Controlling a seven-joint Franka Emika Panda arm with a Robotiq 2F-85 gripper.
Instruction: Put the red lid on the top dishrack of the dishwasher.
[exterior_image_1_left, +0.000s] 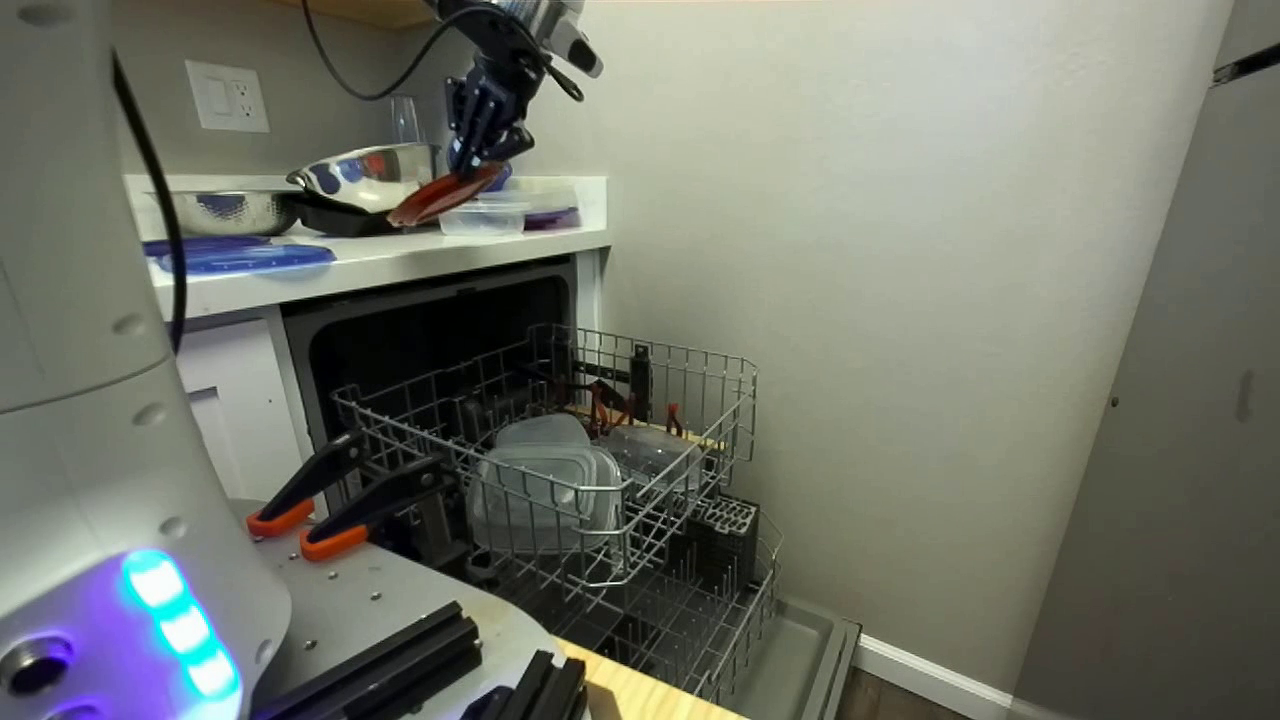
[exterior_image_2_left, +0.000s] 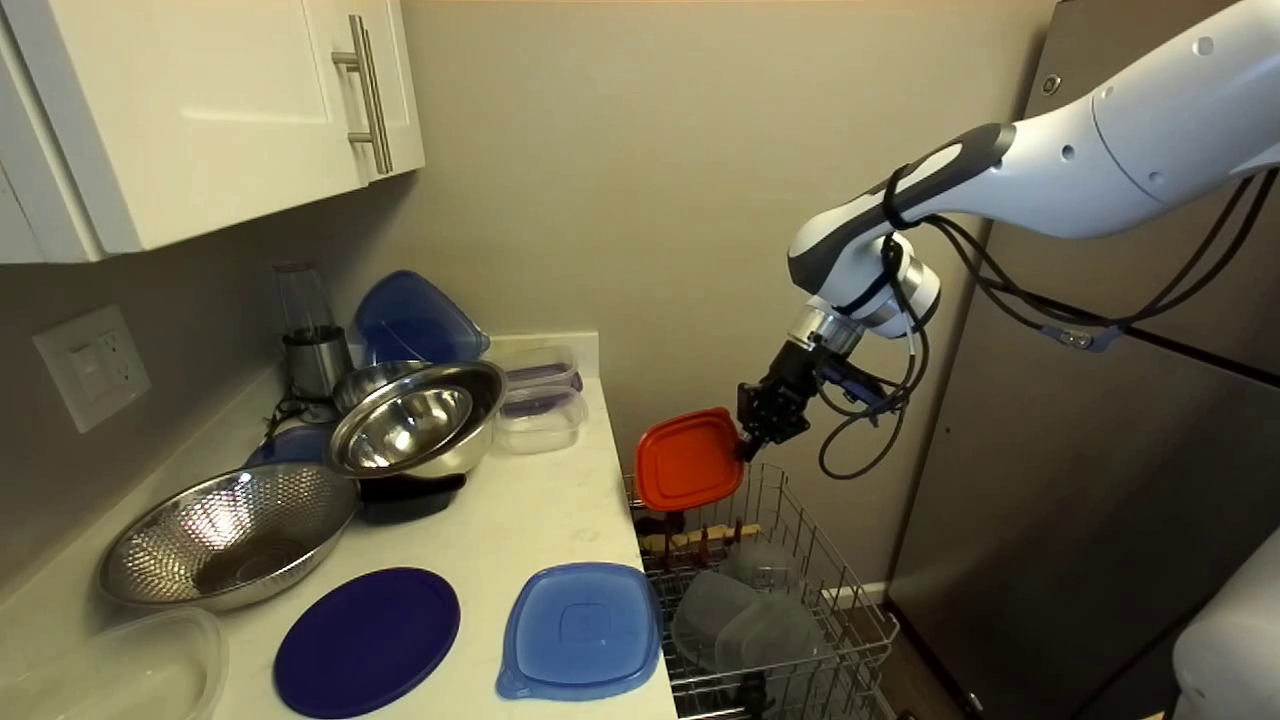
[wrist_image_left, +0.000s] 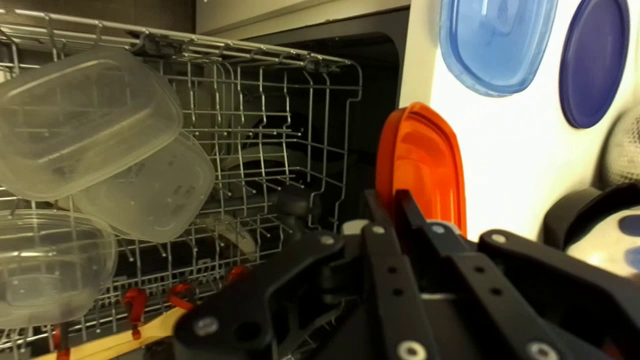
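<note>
Wrist view, far left: three clear tubs (wrist_image_left: 90, 120) are lying in the top rack (wrist_image_left: 275, 49), while red tools (wrist_image_left: 135, 305) and a wooden utensil (wrist_image_left: 155, 326) are lying near them. To their right, the dishwasher (wrist_image_left: 397, 30) is showing its dark cavity beyond the wires. Next, the red lid (wrist_image_left: 430, 150) is hanging tilted in the air, higher than the rack and near the edge of the counter (wrist_image_left: 505, 160). The gripper (wrist_image_left: 389, 200) is holding it by the rim, its two fingers standing narrow with that edge pinched between them. Farther right, the counter is bearing a blue lid (wrist_image_left: 495, 45) and a purple lid (wrist_image_left: 595, 65), both lying flat and apart. In an exterior view, a colander (exterior_image_2_left: 240, 530) is sitting at the left of the counter; steel bowls (exterior_image_2_left: 475, 450) are sitting tilted just beside it, more tubs (exterior_image_2_left: 540, 425) are standing toward the far end, the red lid is showing its flat face with rack wires running behind it, and the arm (exterior_image_2_left: 950, 190) is slanting down from the upper right. In an exterior view, orange-tipped clamps (exterior_image_1_left: 385, 500) are resting at the left, and farther right the top rack is jutting out above a lower rack (exterior_image_1_left: 690, 615).
</note>
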